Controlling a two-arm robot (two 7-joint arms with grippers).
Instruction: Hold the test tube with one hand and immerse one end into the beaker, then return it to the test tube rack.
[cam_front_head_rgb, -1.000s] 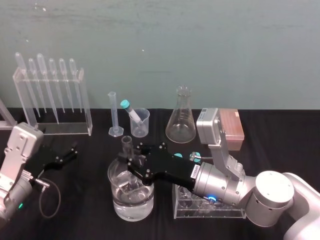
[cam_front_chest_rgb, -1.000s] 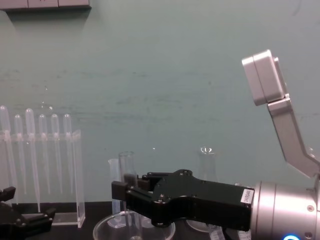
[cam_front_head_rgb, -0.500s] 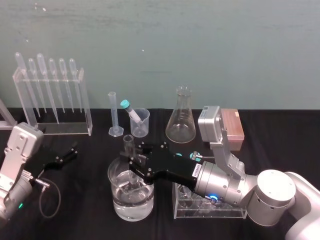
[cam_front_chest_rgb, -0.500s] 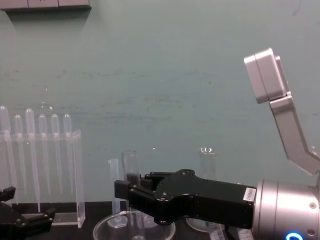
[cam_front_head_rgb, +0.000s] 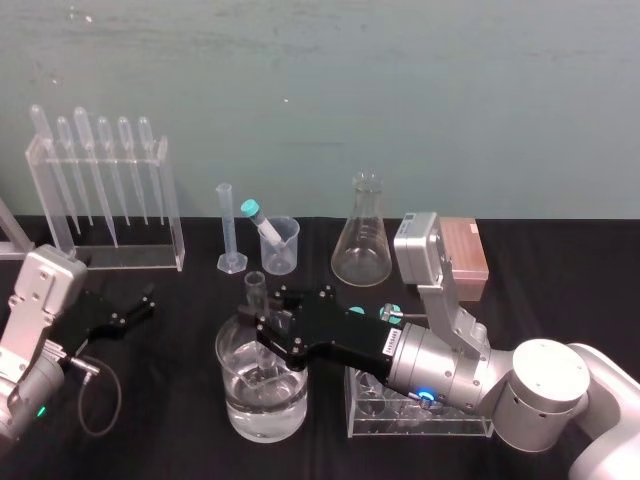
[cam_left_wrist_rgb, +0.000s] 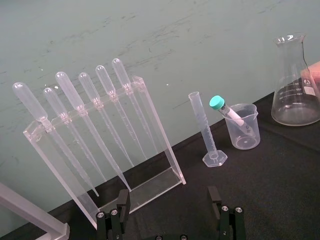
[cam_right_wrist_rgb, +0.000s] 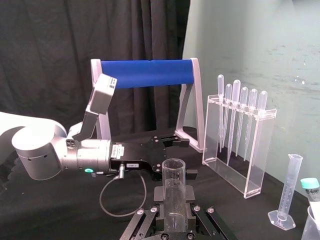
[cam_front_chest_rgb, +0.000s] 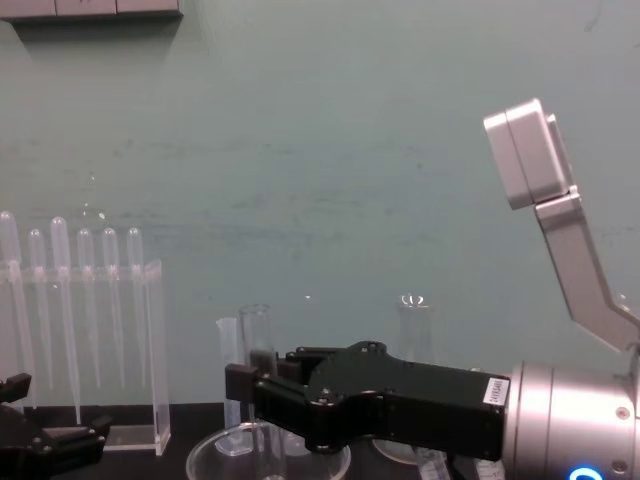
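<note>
Moved: right end effector (cam_front_head_rgb: 262, 326) sits a touch lower and further to the robot's left than half a second ago – back where it was a second ago; the left arm has not shifted.
Worktop: black cloth (cam_front_head_rgb: 170, 450). Nearest stand a wide glass vessel (cam_front_head_rgb: 232, 395) holding water and, under the right arm, a clear tube stand (cam_front_head_rgb: 470, 425). Farther off stand a measuring cylinder (cam_front_head_rgb: 227, 225), the beaker (cam_front_head_rgb: 288, 255) with a teal-capped tube (cam_front_head_rgb: 262, 225) leaning in it, and a conical flask (cam_front_head_rgb: 362, 240). The test tube rack (cam_front_head_rgb: 466, 258) is that clear stand under the right arm. A pipette stand (cam_front_head_rgb: 130, 258) is far left.
Room: dull teal wall (cam_front_head_rgb: 400, 90), scuffed, close behind the worktop.
Right end effector: clamped on the test tube (cam_front_head_rgb: 254, 292) above the wide vessel.
Test tube: upright, open rim up, lower end inside the wide vessel – whether it reaches the water cannot be told. It is apart from the beaker and well apart from the rack.
Left end effector (cam_front_head_rgb: 135, 308): fingers apart, holding nothing, low at the near left.
Writing: white sticker (cam_front_head_rgb: 385, 343) on the right arm, print unreadable; the flask's graduations are too faint to read.
Right wrist view: takes in a black curtain (cam_right_wrist_rgb: 50, 45) and a blue padded bar (cam_right_wrist_rgb: 147, 73) on a grey frame, behind the left arm.
Chest view: grey panels (cam_front_chest_rgb: 90, 8) at the wall's top edge.
</note>
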